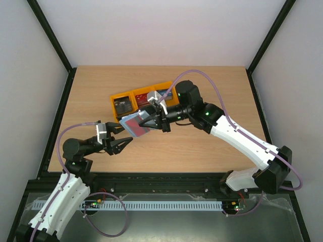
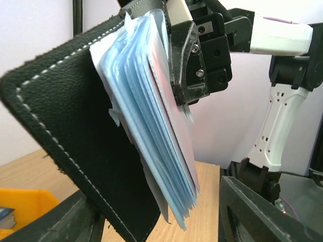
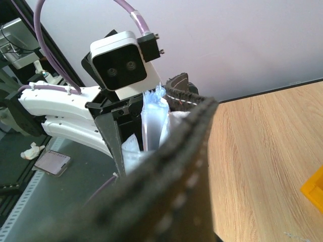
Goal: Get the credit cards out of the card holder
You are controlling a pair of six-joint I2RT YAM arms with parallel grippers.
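Furthest left of the card holder we see the left claw, held above the desk with its jaws spread wide and nothing between them. Its tips point at the holder's lower-left corner and stop just short of it. From the left wrist view, its two dark fingers stand on either side below the holder's bottom edge.

The card holder itself hangs in the air, clear of the desk, tilted and part-open. Its black stitched cover faces left and a fan of blue-grey sleeves spreads from the inside. A reddish card face shows among the sleeves, so the credit cards sit inside the holder.

On the holder's right side, the right claw is clamped on its upper part, pinching cover and sleeves together.

Behind the holder, the yellow bins rest on the desk.
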